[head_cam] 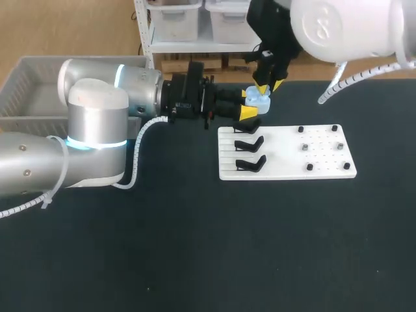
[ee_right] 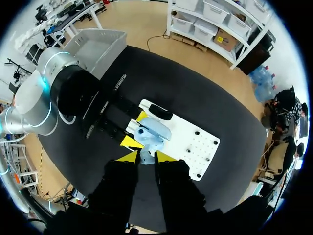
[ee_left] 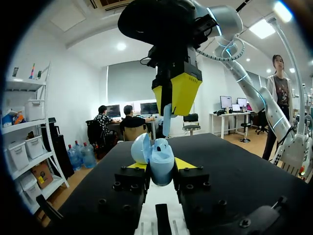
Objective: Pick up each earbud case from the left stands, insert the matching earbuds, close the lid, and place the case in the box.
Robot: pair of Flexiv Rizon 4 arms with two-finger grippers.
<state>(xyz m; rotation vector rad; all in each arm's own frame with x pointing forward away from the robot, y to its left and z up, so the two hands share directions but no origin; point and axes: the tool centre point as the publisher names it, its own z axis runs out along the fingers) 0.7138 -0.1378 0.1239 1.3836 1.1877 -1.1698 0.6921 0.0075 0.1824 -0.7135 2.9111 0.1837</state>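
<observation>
Stands (head_cam: 250, 164) are lining the board's (head_cam: 286, 170) left side, the farthest half hidden under the left gripper (head_cam: 252, 104), which is clamping the open blue case (ee_left: 161, 159) above it. Right gripper (ee_left: 171, 100) is pinching an earbud (ee_left: 167, 120), mostly hidden, just over the case.

Earbud (ee_left: 167, 128) mostly hidden in right claw (ee_right: 146, 156), case (ee_left: 161, 159) base hidden in left claw (ee_left: 160, 165)

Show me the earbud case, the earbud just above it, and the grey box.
earbud case (ee_left: 162, 165): left wrist view, on its lower shell.
earbud (ee_left: 167, 120): left wrist view, on its hanging stem.
grey box (head_cam: 31, 91): head view, on its inner wall.
</observation>
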